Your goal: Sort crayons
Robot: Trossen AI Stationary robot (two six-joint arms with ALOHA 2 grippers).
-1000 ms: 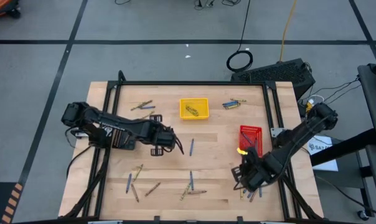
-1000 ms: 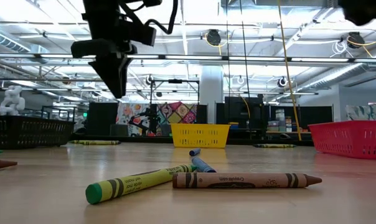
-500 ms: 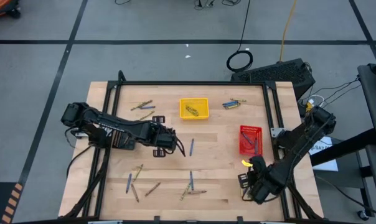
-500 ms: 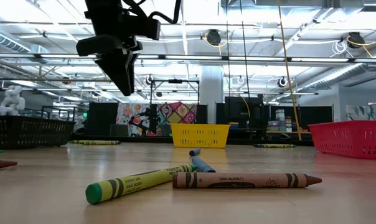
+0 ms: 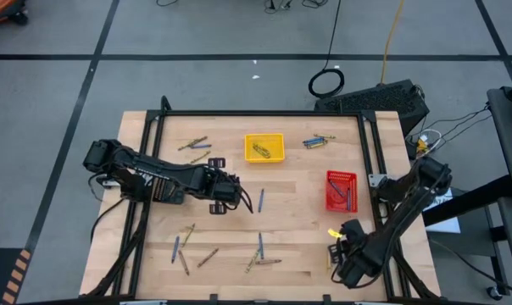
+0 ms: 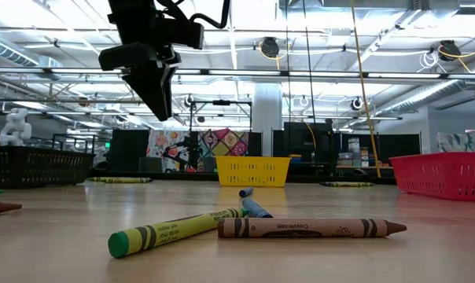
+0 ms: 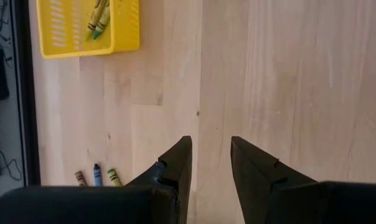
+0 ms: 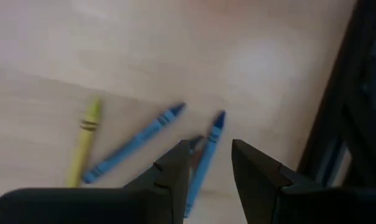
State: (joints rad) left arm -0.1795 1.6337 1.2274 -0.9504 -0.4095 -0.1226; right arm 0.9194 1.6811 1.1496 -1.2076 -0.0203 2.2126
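Crayons (image 6: pixel 308 229): thin paper-wrapped sticks (blue, yellow-green, brown), scattered flat.

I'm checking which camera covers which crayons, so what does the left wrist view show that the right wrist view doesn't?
Only the left wrist view shows the square yellow plastic tray with yellow-green crayons inside, plus three short crayon ends near the table's dark frame.

Only the right wrist view shows a loose yellow crayon and two blue crayons lying close together in front of the right gripper.

Both show bare pale wooden tabletop and their own two dark fingers standing apart with nothing held, as on the left gripper.
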